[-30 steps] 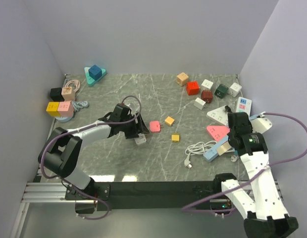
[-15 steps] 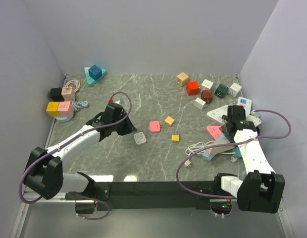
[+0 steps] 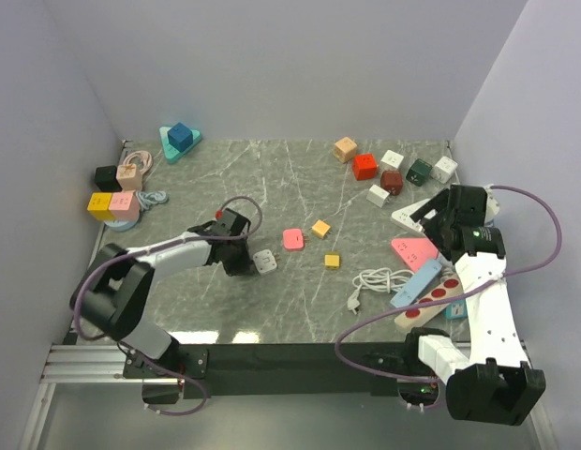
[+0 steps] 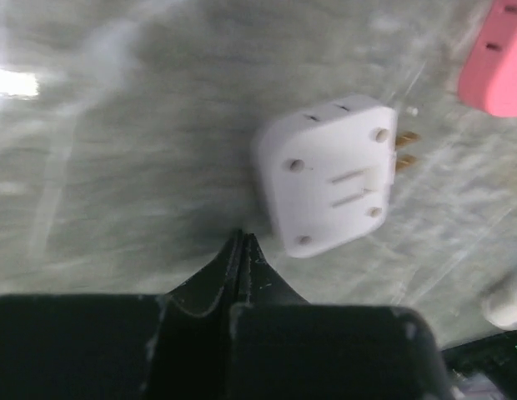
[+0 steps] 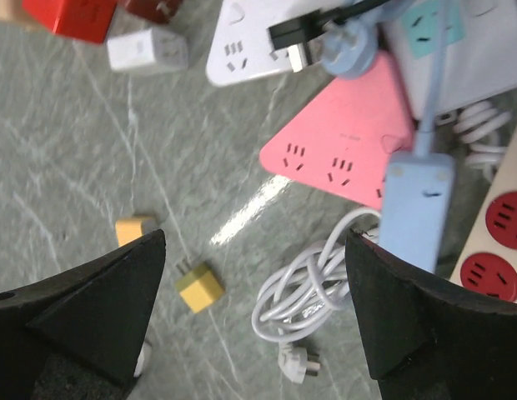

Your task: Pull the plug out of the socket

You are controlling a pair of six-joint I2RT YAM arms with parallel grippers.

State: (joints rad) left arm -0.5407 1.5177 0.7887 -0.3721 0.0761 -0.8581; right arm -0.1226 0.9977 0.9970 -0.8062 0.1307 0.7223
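The grey marble table point(image 3: 300, 309) lay under both my arms, with most of the clutter on its right side. There my right gripper point(image 5: 253, 240) hung above the table with its fingers spread wide and nothing between them. Below it the pink triangular power strip point(image 5: 346, 154) sat ahead and to the right. The blue power strip point(image 5: 417, 208) lay against the pink one's near edge, next to my right finger point(image 5: 409, 317). The white coiled cable point(image 5: 304, 300) lay loose beneath the gap, and a small yellow cube plug point(image 5: 200, 287) sat nearer my left finger.

On the left half of the table, my left gripper point(image 4: 240, 243) was low over the marble, its two black fingers pressed flat together and gripping nothing. The white plug adapter point(image 4: 329, 185) lay flat on the table just ahead of those closed tips and off to their right. It was close beside them but not touching (a thin strip of marble showed between). Its slotted face pointed up, and its two brass prongs point(image 4: 406, 148) stuck out of the far side, away from my fingers. From above, the adapter sat just off the tip of my left gripper, with a pink block point(image 3: 292, 239) a little beyond it.
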